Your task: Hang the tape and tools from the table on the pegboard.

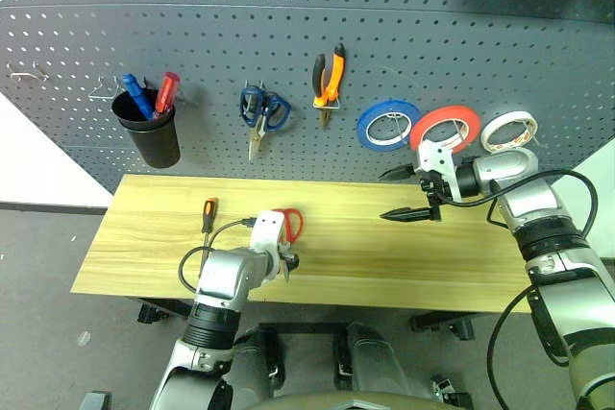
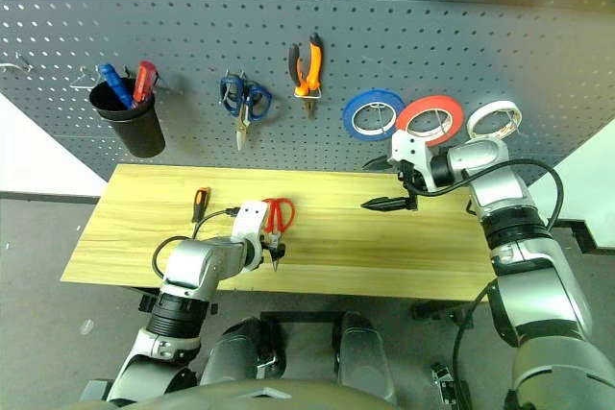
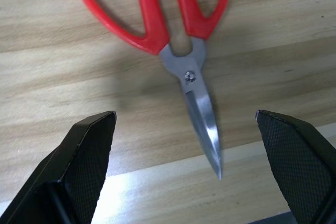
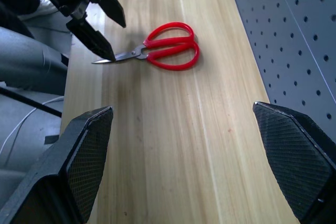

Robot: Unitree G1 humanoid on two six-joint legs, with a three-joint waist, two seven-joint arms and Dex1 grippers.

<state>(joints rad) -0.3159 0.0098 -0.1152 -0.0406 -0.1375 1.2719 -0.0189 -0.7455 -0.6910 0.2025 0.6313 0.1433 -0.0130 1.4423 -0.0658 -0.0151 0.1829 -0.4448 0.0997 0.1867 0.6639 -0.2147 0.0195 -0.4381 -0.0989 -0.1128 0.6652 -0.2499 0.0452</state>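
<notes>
Left eye view takes in the pegboard (image 1: 288, 36) first, the wide dark grey perforated panel across twelve o'clock; the red tape (image 1: 447, 128) hangs there already toward two o'clock, between a blue roll (image 1: 388, 125) and a white roll (image 1: 509, 131), and the orange-and-black pliers (image 1: 328, 77) hang near twelve o'clock, presumably because those parts of the job are finished; blue-handled scissors (image 1: 261, 112) and a black cup (image 1: 148, 128) sit at eleven and ten o'clock. Below lies the table (image 1: 432, 256), long, pale yellowish wood with plain grain; two tools remain on it. The right pincer (image 1: 408, 194) hovers at three o'clock over bare wood, fingers wide and holding nothing, likely parked clear of the other arm. The left pincer (image 3: 186, 166) stands spread wide just above the red-handled scissors (image 3: 173, 30), tips either side of the blades, a stance that reads as lining up a grasp; nothing is gripped yet. Those scissors lie flat near the table's centre, glossy red loops, short bright steel blades closed to a point; the slim screwdriver (image 1: 208, 213) rests at nine o'clock of them.
</notes>
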